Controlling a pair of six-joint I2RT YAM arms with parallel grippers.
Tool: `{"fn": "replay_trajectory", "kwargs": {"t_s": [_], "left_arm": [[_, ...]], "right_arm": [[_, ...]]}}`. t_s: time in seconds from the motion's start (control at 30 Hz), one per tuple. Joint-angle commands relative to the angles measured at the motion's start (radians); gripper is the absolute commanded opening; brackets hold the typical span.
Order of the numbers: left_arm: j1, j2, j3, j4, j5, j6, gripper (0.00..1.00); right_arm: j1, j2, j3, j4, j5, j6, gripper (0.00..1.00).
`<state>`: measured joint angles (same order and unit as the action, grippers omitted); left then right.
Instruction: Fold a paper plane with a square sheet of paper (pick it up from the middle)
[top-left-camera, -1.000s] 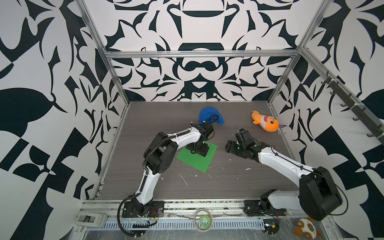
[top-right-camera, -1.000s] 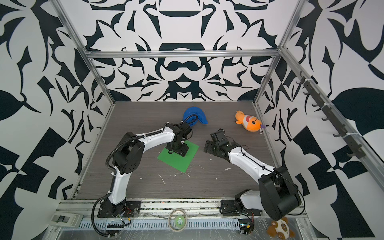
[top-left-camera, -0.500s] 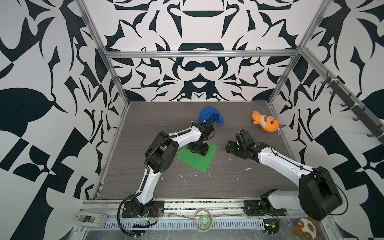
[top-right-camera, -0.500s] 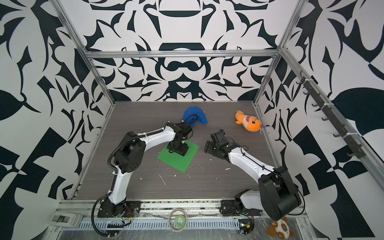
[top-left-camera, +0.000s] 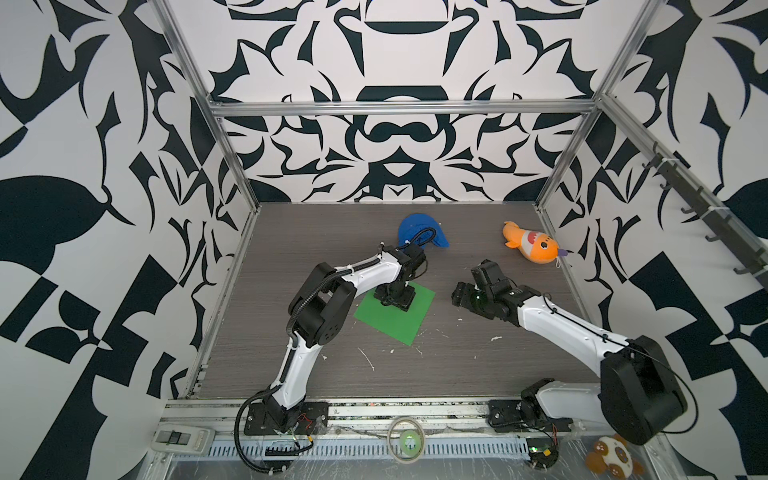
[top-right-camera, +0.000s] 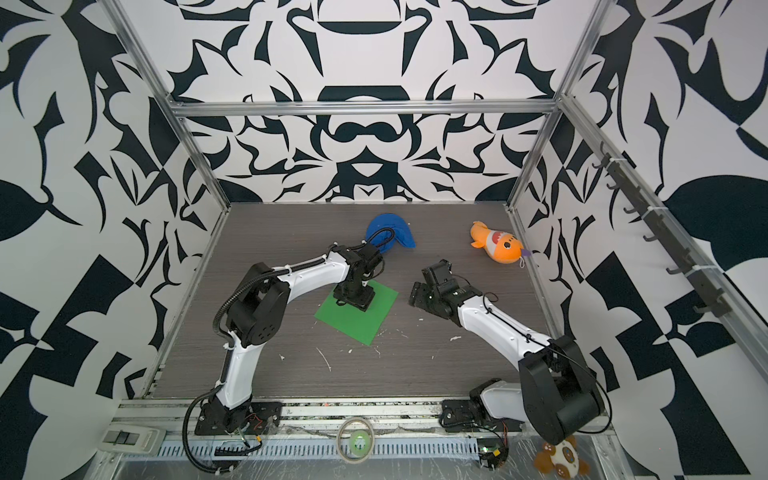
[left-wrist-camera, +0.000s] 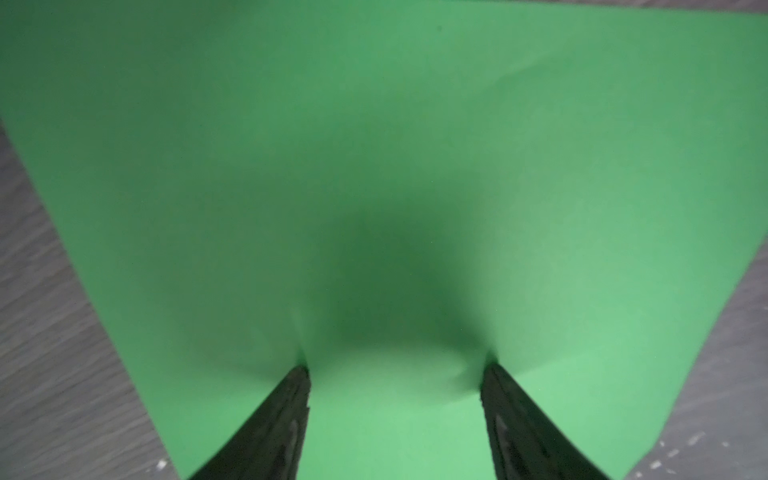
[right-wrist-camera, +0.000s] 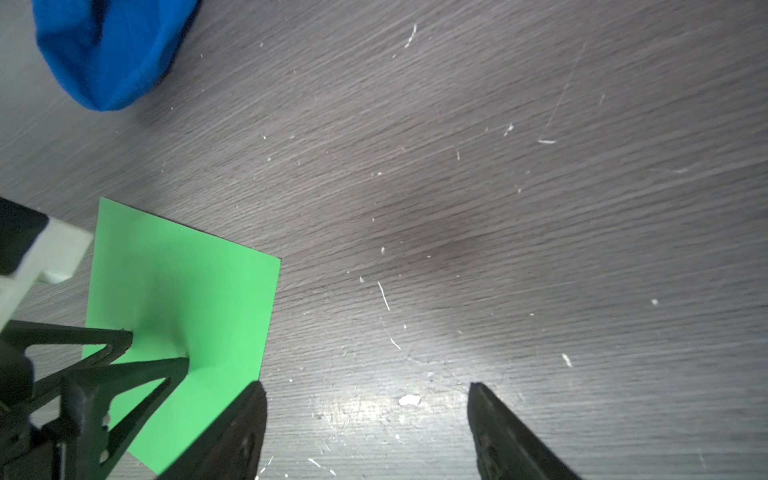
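Worktop (top-left-camera: 457, 365): bare room right of the square sheet of paper (top-left-camera: 395, 318), which lies flat, left of centre, edges clear. Left gripper (left-wrist-camera: 395, 372): fingers (left-wrist-camera: 286, 419) part-open, tips pressing its middle, paper puckered between. Right gripper (right-wrist-camera: 365, 388): fingers wide, empty, near its right corner.

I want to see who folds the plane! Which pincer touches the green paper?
The left pincer: it presses down on the middle of the green paper. The right pincer hangs open beside it, over bare table.
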<state>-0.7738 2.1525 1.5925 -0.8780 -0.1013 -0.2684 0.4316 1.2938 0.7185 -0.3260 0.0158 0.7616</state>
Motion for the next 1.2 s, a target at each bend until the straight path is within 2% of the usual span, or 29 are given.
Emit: {"fn": "replay_trajectory", "kwargs": {"t_s": [0.0,0.17,0.33,0.47,0.63,0.73,0.8,0.9,1.03,1.07,1.1,1.17], "left_arm": [[0.008,0.153,-0.094,-0.026,-0.015,0.0,0.65],[0.009,0.157,-0.094,-0.024,-0.015,-0.005,0.61],[0.009,0.102,-0.092,-0.059,0.011,-0.064,0.62],[0.008,-0.018,-0.151,-0.045,0.071,-0.213,0.66],[0.009,-0.14,-0.249,0.034,0.15,-0.468,0.68],[0.009,-0.194,-0.267,0.092,0.188,-0.553,0.7],[0.011,-0.226,-0.256,0.103,0.176,-0.573,0.72],[0.01,-0.257,-0.231,0.083,0.121,-0.58,0.76],[0.008,-0.237,-0.211,0.027,0.049,-0.576,0.84],[0.007,-0.227,-0.205,0.02,0.044,-0.566,0.84],[0.004,-0.213,-0.197,0.016,0.045,-0.554,0.89],[-0.001,-0.181,-0.174,0.0,0.05,-0.529,0.93]], "right_arm": [[-0.004,-0.021,-0.005,-0.001,0.015,0.012,0.79],[-0.003,-0.012,-0.01,0.004,0.013,0.013,0.8],[-0.003,0.0,-0.008,0.021,-0.02,0.012,0.79],[0.0,0.011,-0.002,0.045,-0.059,0.013,0.79],[0.027,0.043,0.002,0.076,-0.126,0.008,0.77],[0.056,0.077,0.004,0.118,-0.194,0.001,0.76],[0.079,0.112,0.017,0.143,-0.251,-0.003,0.74],[0.127,0.164,0.051,0.158,-0.273,-0.007,0.72],[0.145,0.184,0.05,0.185,-0.248,0.032,0.71],[0.145,0.182,0.043,0.191,-0.237,0.039,0.71],[0.144,0.178,0.04,0.191,-0.226,0.044,0.71],[0.145,0.174,0.036,0.188,-0.213,0.046,0.71]]}}
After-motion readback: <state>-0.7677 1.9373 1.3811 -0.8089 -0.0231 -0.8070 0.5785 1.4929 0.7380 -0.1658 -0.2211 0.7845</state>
